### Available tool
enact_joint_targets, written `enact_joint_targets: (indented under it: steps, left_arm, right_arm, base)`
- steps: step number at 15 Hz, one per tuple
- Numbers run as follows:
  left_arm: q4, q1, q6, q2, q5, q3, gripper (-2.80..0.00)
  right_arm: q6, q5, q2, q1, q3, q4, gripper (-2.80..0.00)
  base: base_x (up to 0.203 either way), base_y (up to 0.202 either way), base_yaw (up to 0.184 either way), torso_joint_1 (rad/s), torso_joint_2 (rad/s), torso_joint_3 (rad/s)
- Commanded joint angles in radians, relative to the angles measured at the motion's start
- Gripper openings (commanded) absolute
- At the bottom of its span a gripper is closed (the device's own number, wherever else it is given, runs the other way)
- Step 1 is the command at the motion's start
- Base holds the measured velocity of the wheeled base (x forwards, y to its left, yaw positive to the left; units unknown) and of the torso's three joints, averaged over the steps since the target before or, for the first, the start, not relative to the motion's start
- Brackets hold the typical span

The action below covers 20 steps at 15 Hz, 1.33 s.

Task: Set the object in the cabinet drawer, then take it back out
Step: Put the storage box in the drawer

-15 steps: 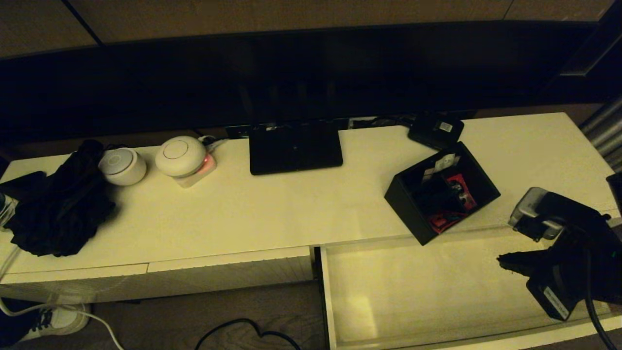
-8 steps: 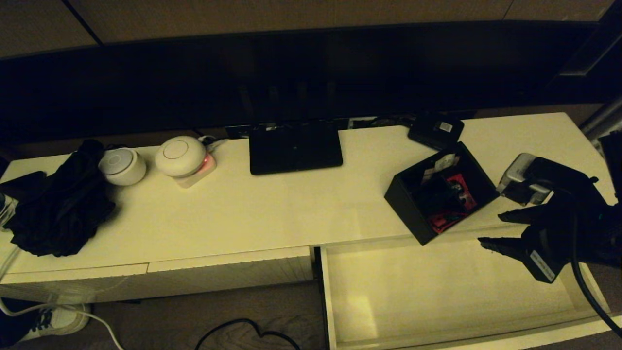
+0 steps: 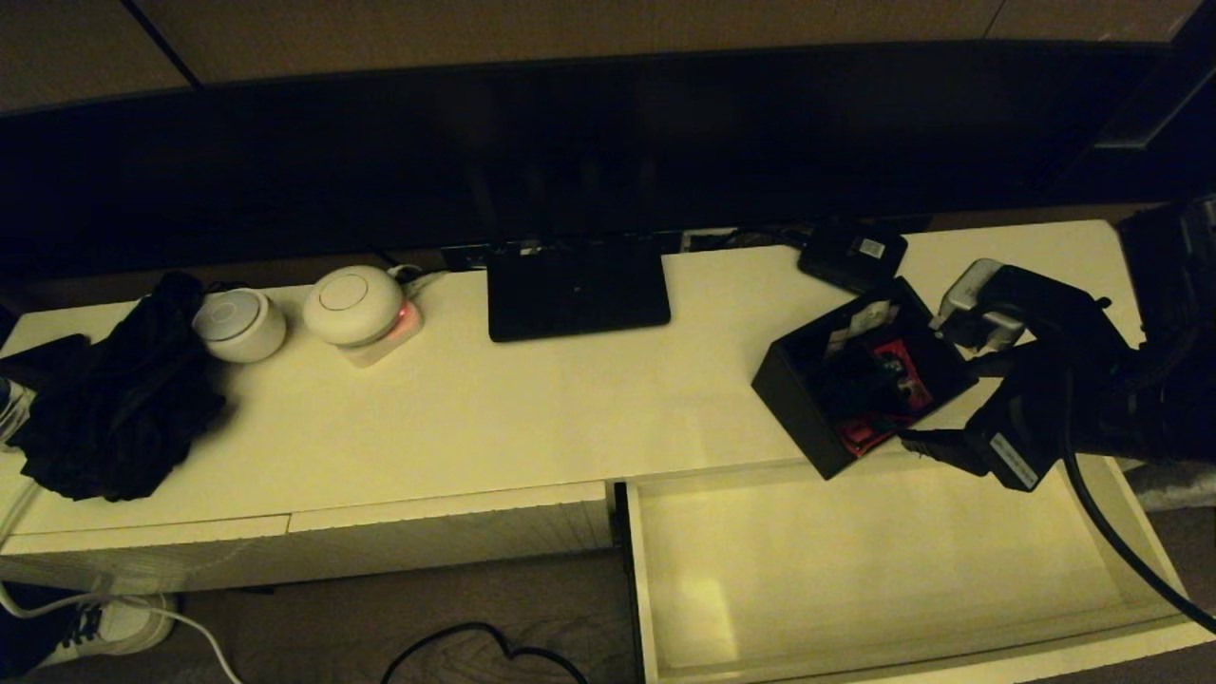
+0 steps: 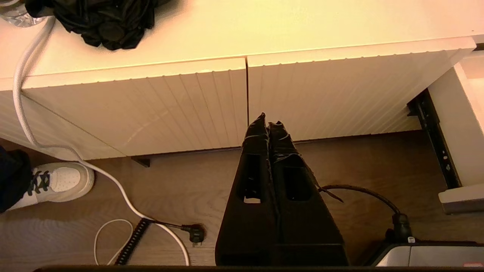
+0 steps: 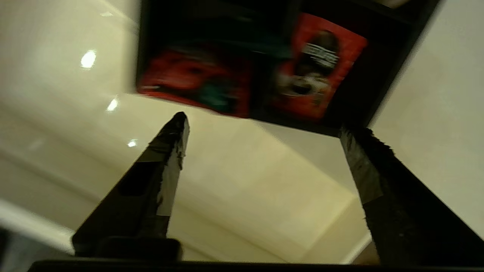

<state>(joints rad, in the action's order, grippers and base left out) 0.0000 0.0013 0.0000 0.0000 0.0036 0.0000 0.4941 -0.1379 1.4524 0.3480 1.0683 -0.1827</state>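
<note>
The black open-top box [image 3: 860, 375] stands on the white cabinet top near its front edge, with red and white packets showing between its dividers. My right gripper [image 3: 936, 399] is open at the box's right near corner, one finger by the front corner and the other along the right side. In the right wrist view the box [image 5: 264, 56] lies just beyond the open gripper [image 5: 264, 124], and nothing is between the fingers. The wide drawer [image 3: 855, 570] is pulled out below with a bare pale interior. My left gripper [image 4: 267, 121] hangs shut and holding nothing in front of the closed ribbed fronts.
A black router [image 3: 578, 285] and a small flat black device [image 3: 852, 252] sit at the back of the top. Two white round devices [image 3: 353, 304] and a black cloth [image 3: 114, 408] are at the left. Cables [image 4: 113, 189] and a shoe [image 4: 56, 183] lie on the floor.
My right gripper has risen from over the drawer's right end and moved forward and left to the box's near corner, staying open. The box, the drawer and the left arm have not moved.
</note>
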Motion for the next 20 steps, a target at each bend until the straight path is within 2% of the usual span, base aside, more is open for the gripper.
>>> enact_joint_targets:
  steps: [1,4,13,16,20]
  left_arm:
    - [0.000,0.000,0.000,0.000,0.001,0.003,-2.80]
    - [0.000,0.000,0.000,0.000,0.001,0.003,-2.80]
    - [0.000,0.000,0.000,0.000,0.000,0.003,-2.80]
    - [0.000,0.000,0.000,0.000,0.000,0.003,-2.80]
    - [0.000,0.000,0.000,0.000,0.000,0.003,-2.80]
  right_arm:
    - [0.019,-0.002,0.041,-0.040,-0.002,0.031,0.00]
    - [0.043,0.000,0.077,-0.052,0.015,0.064,0.00]
    - [0.043,0.014,0.139,-0.048,0.115,0.086,0.00]
    - [0.038,0.021,0.163,-0.046,0.103,0.090,0.00]
    - [0.035,0.045,0.191,-0.047,0.093,0.159,0.00]
  base:
    - [0.000,0.000,0.000,0.000,0.00,0.000]
    - [0.000,0.000,0.000,0.000,0.00,0.000]
    - [0.000,0.000,0.000,0.000,0.00,0.000]
    - [0.000,0.000,0.000,0.000,0.00,0.000]
    - [0.000,0.000,0.000,0.000,0.00,0.000]
